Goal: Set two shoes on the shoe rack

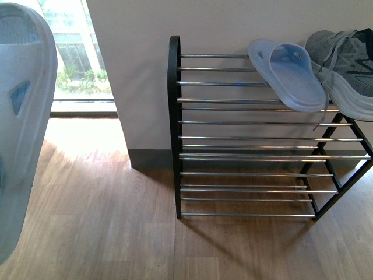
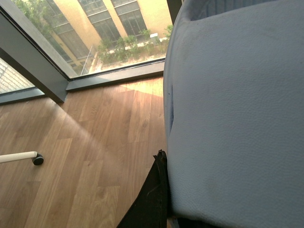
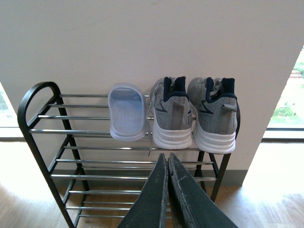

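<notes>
Right gripper [image 3: 167, 159]: seen only in the right wrist view. Two dark fingers [image 3: 151, 199] lie pressed together along their length, tips meeting, nothing between them.

Left gripper: only one dark finger [image 2: 151, 199] shows in the left wrist view, its edge touching a pale blue sandal [image 2: 237, 114] that fills that side of the frame. The other finger is hidden, so the grip cannot be judged.

Front view: neither arm visible.

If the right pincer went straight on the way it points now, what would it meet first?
Probably the left grey sneaker on the rack's top shelf: the shut right pincer aims at its heel, though depth is unclear.
</notes>
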